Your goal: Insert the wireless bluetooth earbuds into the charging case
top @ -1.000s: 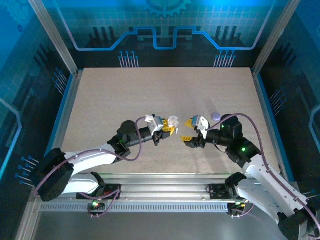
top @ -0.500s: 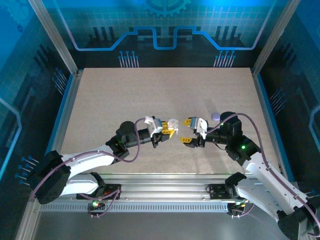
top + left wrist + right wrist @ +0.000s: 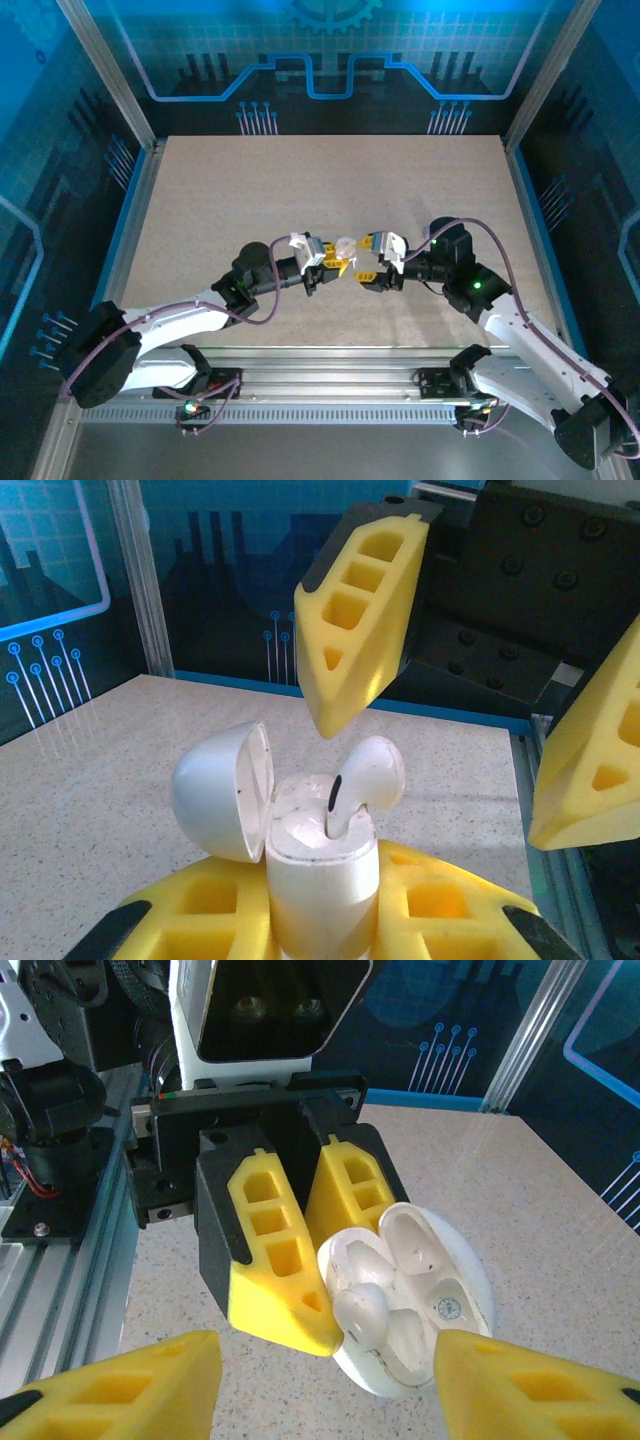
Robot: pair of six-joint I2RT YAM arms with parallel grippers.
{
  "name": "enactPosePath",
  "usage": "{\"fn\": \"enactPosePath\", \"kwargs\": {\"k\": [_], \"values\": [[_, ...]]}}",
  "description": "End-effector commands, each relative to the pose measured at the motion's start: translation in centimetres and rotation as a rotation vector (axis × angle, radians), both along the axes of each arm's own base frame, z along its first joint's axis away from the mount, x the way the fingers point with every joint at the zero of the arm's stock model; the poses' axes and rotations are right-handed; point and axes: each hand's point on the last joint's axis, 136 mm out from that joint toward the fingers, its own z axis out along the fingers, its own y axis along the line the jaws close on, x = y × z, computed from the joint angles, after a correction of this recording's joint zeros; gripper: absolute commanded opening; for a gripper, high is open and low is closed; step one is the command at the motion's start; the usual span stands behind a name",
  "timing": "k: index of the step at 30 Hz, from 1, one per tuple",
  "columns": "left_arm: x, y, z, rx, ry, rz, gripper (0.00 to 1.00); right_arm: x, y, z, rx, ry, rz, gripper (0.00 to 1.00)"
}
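Mid-tabletop [image 3: 300, 180], the left claw [image 3: 338, 260] is clenched on the charging case [image 3: 318, 875], gripping its lower body between both yellow fingers and holding it upright. The lid [image 3: 222, 790] is swung open to one side. A white earbud [image 3: 367, 773] stands stem-down in the case, its rounded head proud of the rim and leaning away from the lid. The right claw [image 3: 368, 258] faces it tip to tip, released, jaws well apart with nothing between them. In the left wrist view one of its fingers [image 3: 360, 610] hangs just above the earbud and the other stands off to the side, so the way down to the case is partly covered. From above, the two claws crowd the case, and the earbud cannot be made out there. The right wrist view looks down into the open case, showing the moulded hollows of the base and lid and the earbud in the base beside a left finger. It also shows the left arm's camera housing [image 3: 270, 1005] behind. A metal rail [image 3: 330, 412] runs along the near edge, and blue printed panels [image 3: 330, 60] wall the far side.
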Motion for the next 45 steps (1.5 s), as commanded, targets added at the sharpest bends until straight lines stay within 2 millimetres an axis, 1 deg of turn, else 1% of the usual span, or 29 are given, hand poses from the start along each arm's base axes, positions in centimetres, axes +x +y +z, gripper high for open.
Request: {"fn": "enactPosePath", "kwargs": {"k": [1,10,20,27,31,36,40,43,45], "values": [[-0.5,0.3,0.9,-0.021,-0.031,-0.012,0.12,-0.4,0.7,1.7,0.027,-0.050,0.041,0.58],[-0.3,0.4,0.8,-0.017,-0.033,-0.001,0.12,-0.9,1.4,1.4,0.017,-0.033,0.090,0.51],[0.0,0.4,0.7,-0.014,-0.029,0.012,0.12,-1.3,1.4,1.2,0.009,-0.025,0.094,0.43],[0.0,0.4,0.6,-0.013,-0.026,0.013,0.11,-1.7,1.9,1.2,0.008,-0.024,0.116,0.42],[0.1,0.4,0.6,-0.013,-0.025,0.015,0.12,-1.9,2.2,1.4,0.004,-0.032,0.127,0.40],[0.1,0.4,0.6,-0.012,-0.026,0.014,0.11,-1.9,2.5,1.5,-0.004,-0.035,0.131,0.39],[0.0,0.5,0.6,-0.012,-0.026,0.018,0.11,-1.8,2.3,1.8,0.012,-0.052,0.109,0.39],[0.2,0.7,0.5,-0.014,-0.025,0.033,0.11,-1.5,1.8,2.1,0.032,-0.055,0.068,0.39],[0.3,1.0,0.4,-0.016,-0.024,0.050,0.11,-1.3,1.4,2.0,0.035,-0.040,0.034,0.40]]}}
